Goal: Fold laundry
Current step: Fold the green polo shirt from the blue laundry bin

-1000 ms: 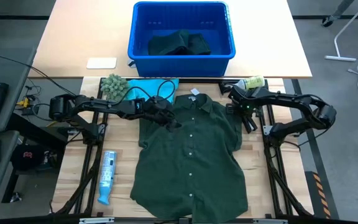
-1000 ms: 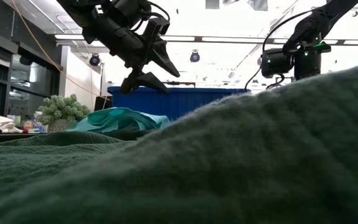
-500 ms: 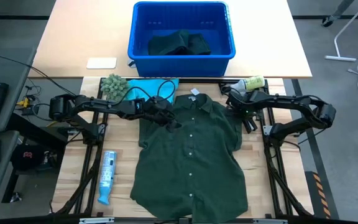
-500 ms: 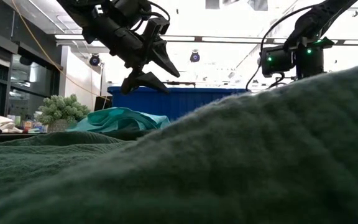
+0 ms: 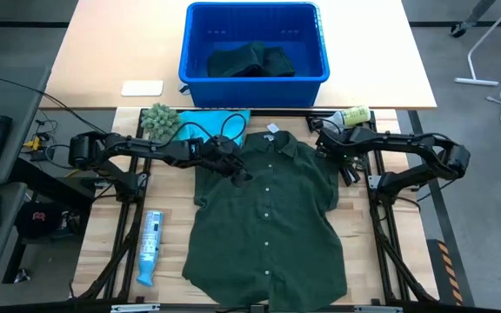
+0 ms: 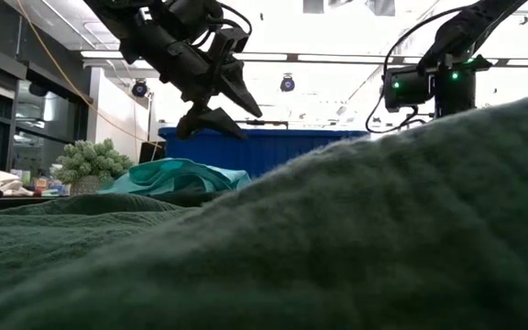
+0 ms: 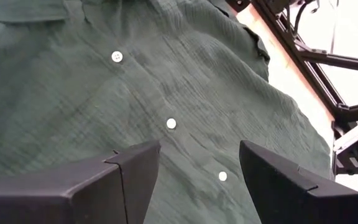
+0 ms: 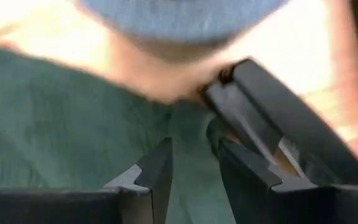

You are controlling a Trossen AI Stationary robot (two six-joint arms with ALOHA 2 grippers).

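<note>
The large dark green buttoned shirt (image 5: 268,222) lies flat in the centre of the high view, its long axis running from the collar at the top down to the hem at the bottom. The left gripper (image 5: 240,170) hovers over its left shoulder with fingers wide and empty. The right gripper (image 5: 324,148) is at the opposite shoulder, fingers narrowly apart and empty, so each arm is nearest its own sleeve.

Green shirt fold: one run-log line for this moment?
green shirt flat, buttons up | left gripper open above its left shoulder | right gripper at its right shoulder, empty | turquoise shirt behind
</note>
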